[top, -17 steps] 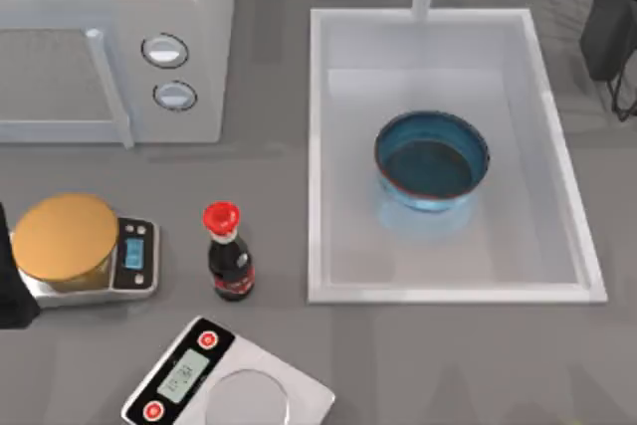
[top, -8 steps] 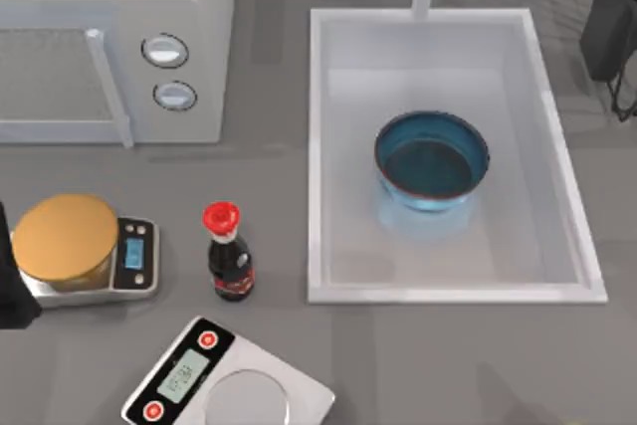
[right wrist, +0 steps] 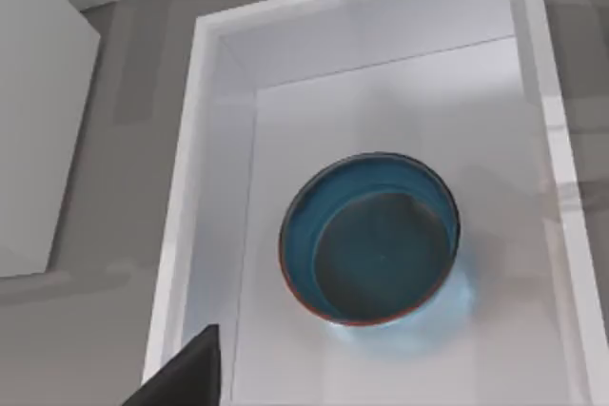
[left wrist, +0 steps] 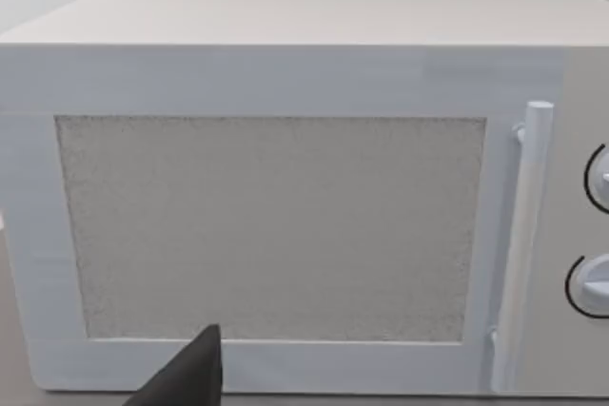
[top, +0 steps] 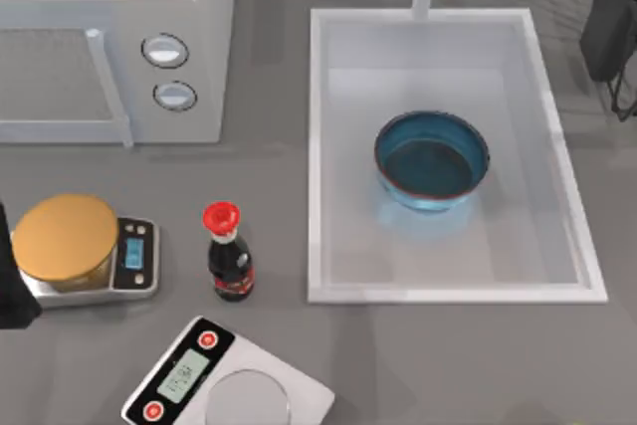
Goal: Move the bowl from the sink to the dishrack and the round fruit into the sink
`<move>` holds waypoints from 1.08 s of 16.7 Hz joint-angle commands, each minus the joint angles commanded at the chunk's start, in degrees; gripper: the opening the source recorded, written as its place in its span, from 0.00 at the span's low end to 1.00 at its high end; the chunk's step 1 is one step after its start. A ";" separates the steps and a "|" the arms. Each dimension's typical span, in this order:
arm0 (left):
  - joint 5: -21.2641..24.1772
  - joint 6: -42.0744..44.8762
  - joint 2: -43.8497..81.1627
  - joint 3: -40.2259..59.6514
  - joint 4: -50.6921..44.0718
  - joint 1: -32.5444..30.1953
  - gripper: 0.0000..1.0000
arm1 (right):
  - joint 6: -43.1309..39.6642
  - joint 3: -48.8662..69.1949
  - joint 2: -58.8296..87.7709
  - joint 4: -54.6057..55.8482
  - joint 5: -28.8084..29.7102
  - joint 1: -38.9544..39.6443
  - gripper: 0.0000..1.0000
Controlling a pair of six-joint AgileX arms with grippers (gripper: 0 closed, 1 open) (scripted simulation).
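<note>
While the round, shiny blue bowl [top: 432, 160] sits upright in the big white box-shaped sink [top: 320, 146], near its middle, the right arm hangs above it & looks down into its dark teal inside. The left arm is by the table's left edge, facing the smooth white microwave [left wrist: 285, 197]. Can't tell if either hand is open or closed.

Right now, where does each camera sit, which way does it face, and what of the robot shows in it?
Top view: above the table, looking down on the sink, bowl, microwave, bottle and two scales; dark arm parts at both side edges.
Left wrist view: faces the microwave door; one dark fingertip.
Right wrist view: above the sink, looking down on the bowl; one dark fingertip.
Shared: bowl in top and right wrist views.
</note>
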 joint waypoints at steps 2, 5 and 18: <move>0.00 0.00 0.00 0.00 0.00 0.00 1.00 | 3.79 8.90 11.47 -7.18 0.81 1.78 1.00; 0.00 0.00 0.00 0.00 0.00 0.00 1.00 | 8.52 18.97 27.61 -17.31 1.98 4.25 1.00; 0.00 0.00 0.00 0.00 0.00 0.00 1.00 | 9.50 59.88 81.97 -39.82 7.05 12.95 1.00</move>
